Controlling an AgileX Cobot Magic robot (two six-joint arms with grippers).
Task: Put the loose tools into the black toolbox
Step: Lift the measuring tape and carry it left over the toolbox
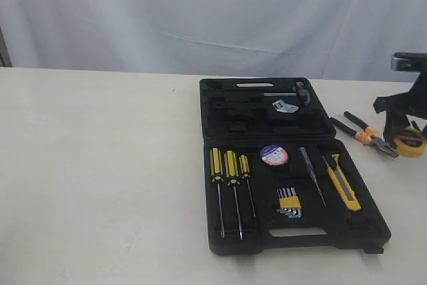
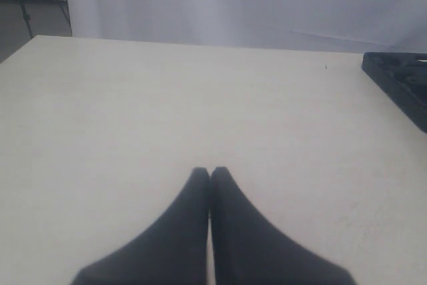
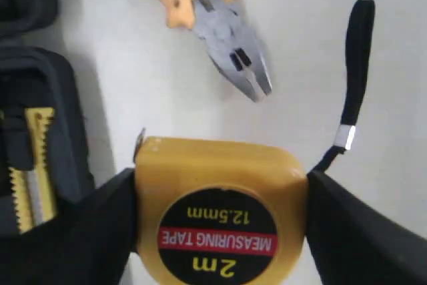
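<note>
The black toolbox [image 1: 371,226] lies open at the middle right of the table. In its near half sit the yellow-black utility knife [image 1: 342,183] and the small tape roll [image 1: 274,155]. The black-handled pliers [image 1: 363,133] lie on the table to the right of the box. Just beyond them, my right gripper [image 1: 408,130] is shut on the round yellow tape measure [image 3: 220,191], with one finger pressed to each side. The measure's black strap [image 3: 353,65] trails away over the table. My left gripper [image 2: 211,173] is shut on nothing, over bare table. It does not show in the exterior view.
Three striped screwdrivers [image 1: 230,178], a hex-key set [image 1: 289,203] and a thin pointed tool [image 1: 311,171] fill recesses in the near half. A wrench and a hammer [image 1: 288,101] lie in the far half. A white curtain hangs behind the table.
</note>
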